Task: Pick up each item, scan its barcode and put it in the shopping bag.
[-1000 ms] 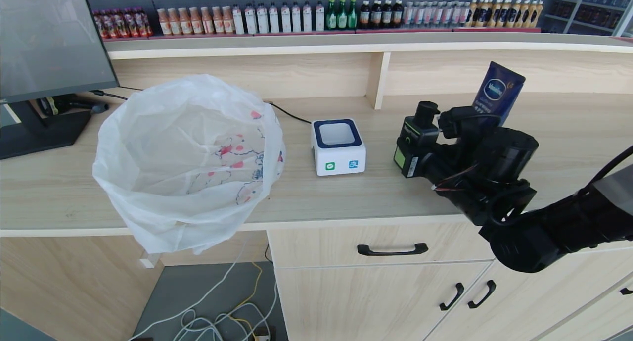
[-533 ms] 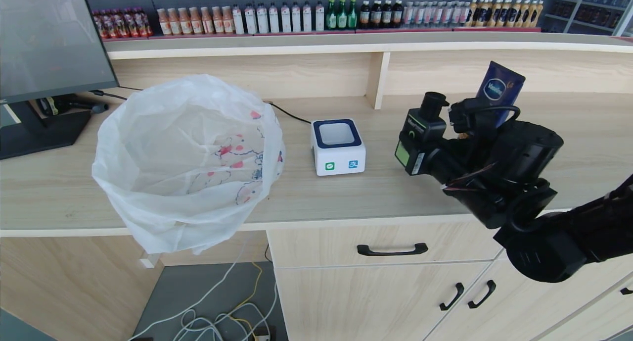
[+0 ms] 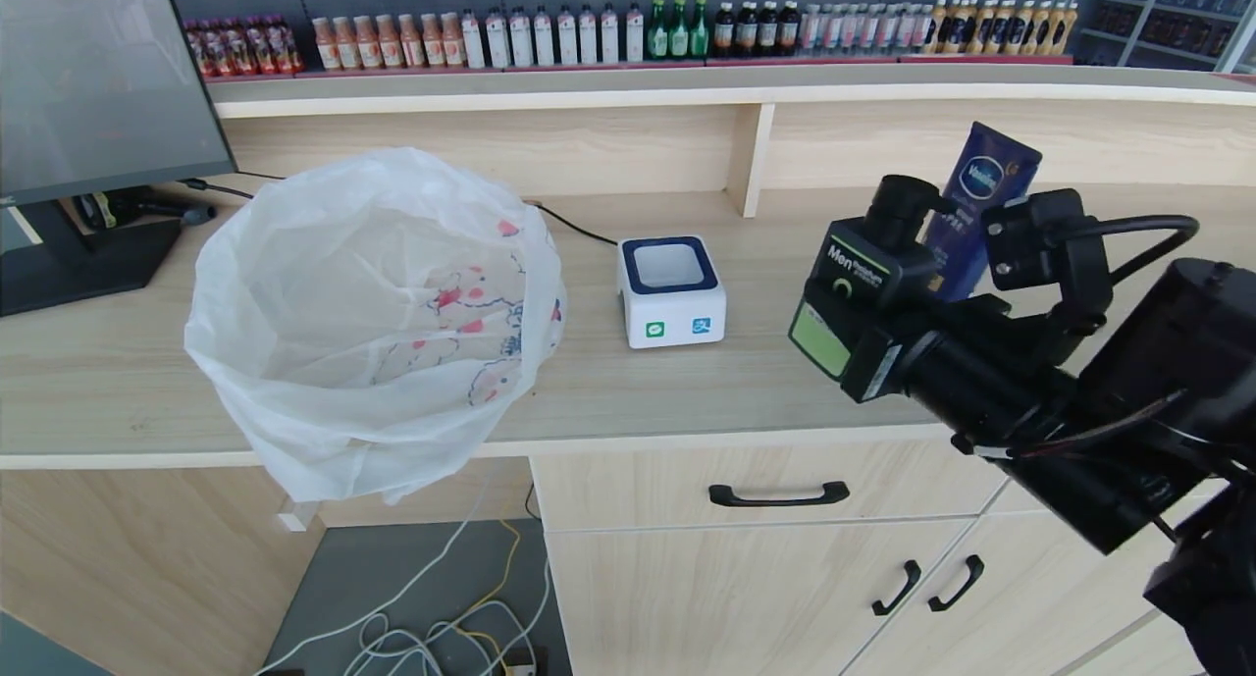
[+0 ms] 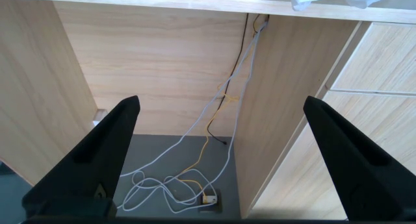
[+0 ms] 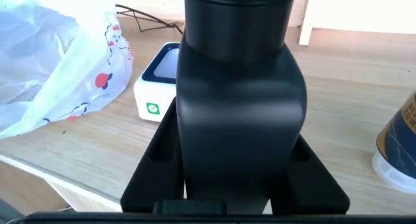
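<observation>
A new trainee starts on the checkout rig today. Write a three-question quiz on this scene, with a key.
1. True or false: the black bottle lies inside the shopping bag.
2. The blue tube is: A. upright on the counter; B. lying in the shopping bag; C. held by the left gripper.
3. Fill in: the left gripper's fingers are ____.

Key: 1. False, the right gripper is shut on it, beside the bag. 2. A. 3. open.

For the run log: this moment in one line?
right end effector shut on black bottle, right of scanner; shopping bag open; left end effector open
</observation>
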